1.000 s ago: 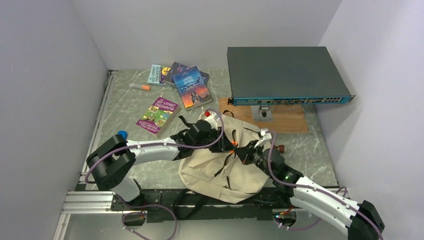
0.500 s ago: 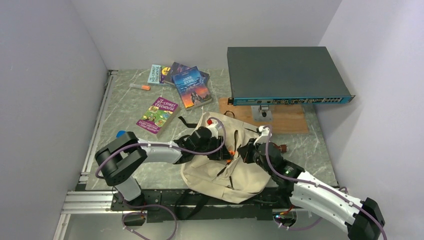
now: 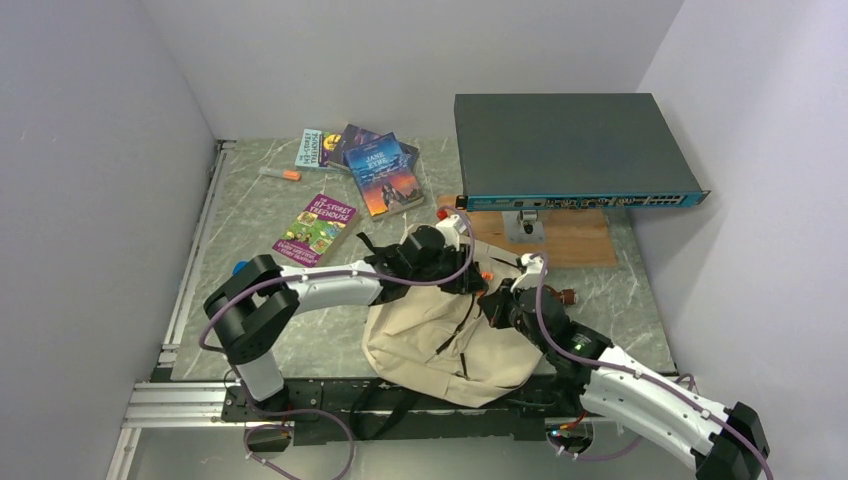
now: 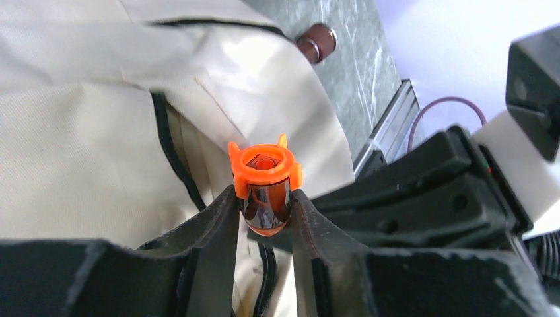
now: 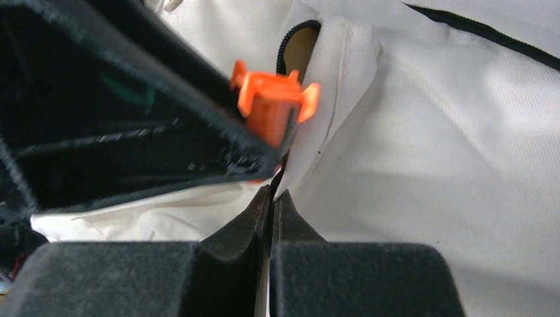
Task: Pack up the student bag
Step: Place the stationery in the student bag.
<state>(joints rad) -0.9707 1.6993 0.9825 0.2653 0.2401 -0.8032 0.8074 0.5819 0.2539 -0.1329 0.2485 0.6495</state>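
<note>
The student bag (image 3: 440,330) lies cream-beige on the table between both arms, its dark zipper line (image 4: 173,162) running down the cloth. My left gripper (image 4: 264,211) is shut on a marker with a shiny dark body and an orange cap (image 4: 264,165), and holds it over the bag's upper part (image 3: 478,274). My right gripper (image 5: 273,198) is shut on the bag's fabric edge beside the zipper opening (image 5: 294,39), just below the orange cap (image 5: 274,102). From above, the right gripper (image 3: 497,300) sits at the bag's top right.
Several paperback books (image 3: 384,175) (image 3: 316,230) lie at the back left, with another orange-capped marker (image 3: 280,174). A dark flat network switch (image 3: 570,150) stands on a wooden board (image 3: 575,240) at the back right. A small brown cylinder (image 3: 563,296) rests right of the bag.
My left arm has carried the marker right and towards the back, across the bag's top. The right gripper keeps its pinch on the bag edge and has shifted slightly.
</note>
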